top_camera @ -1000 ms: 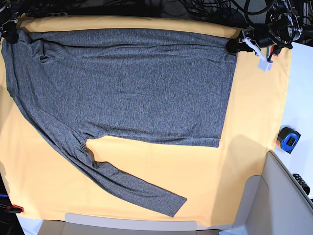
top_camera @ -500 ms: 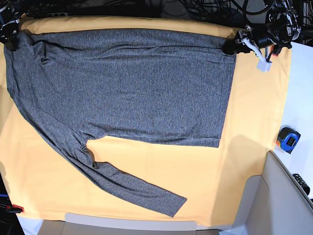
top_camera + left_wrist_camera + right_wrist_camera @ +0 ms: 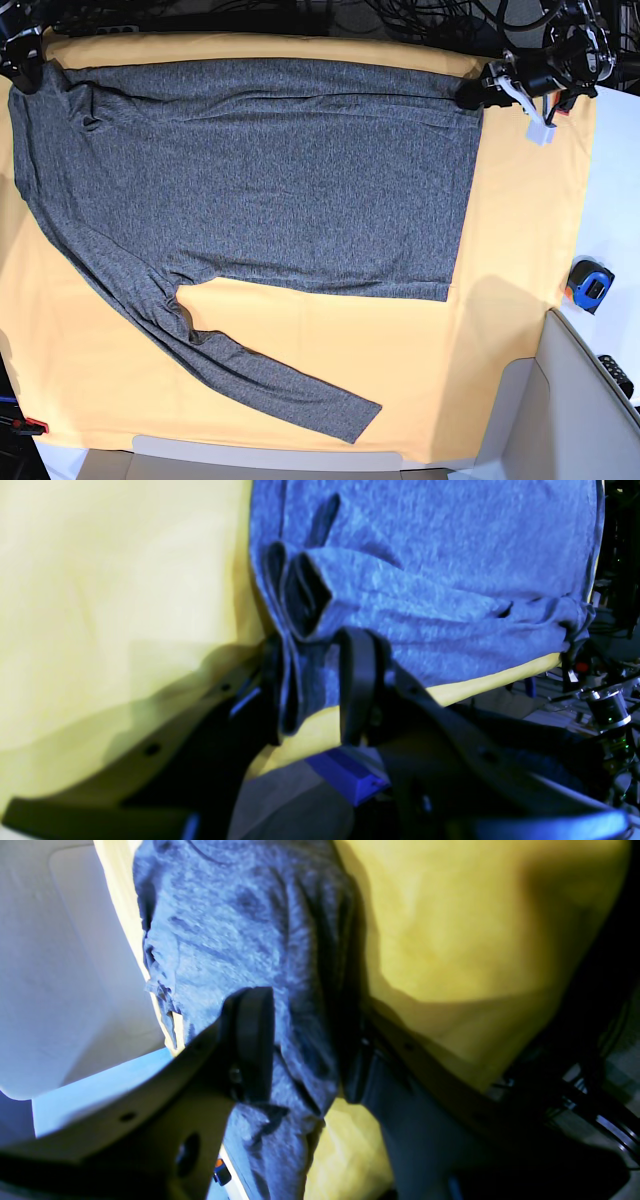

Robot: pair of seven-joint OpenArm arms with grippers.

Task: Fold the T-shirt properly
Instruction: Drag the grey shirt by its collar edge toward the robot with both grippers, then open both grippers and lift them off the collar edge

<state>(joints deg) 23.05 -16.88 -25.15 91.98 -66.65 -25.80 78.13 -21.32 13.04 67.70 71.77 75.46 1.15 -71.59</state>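
Yellow-orange cloth [image 3: 350,330] under T-shirt [image 3: 270,170]; wrist views alone: left pincer [image 3: 310,685], right pincer [image 3: 300,1045] spread astride fabric.

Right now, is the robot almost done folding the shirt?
Not nearly. Done: the T-shirt lies on the yellow cloth with its far side folded in, one sleeve trailing out. In hand: the left gripper and right gripper are open, straddling the shirt's far corners without pinching. Left: most of the folding; that sleeve and the rest of the body aren't folded yet.
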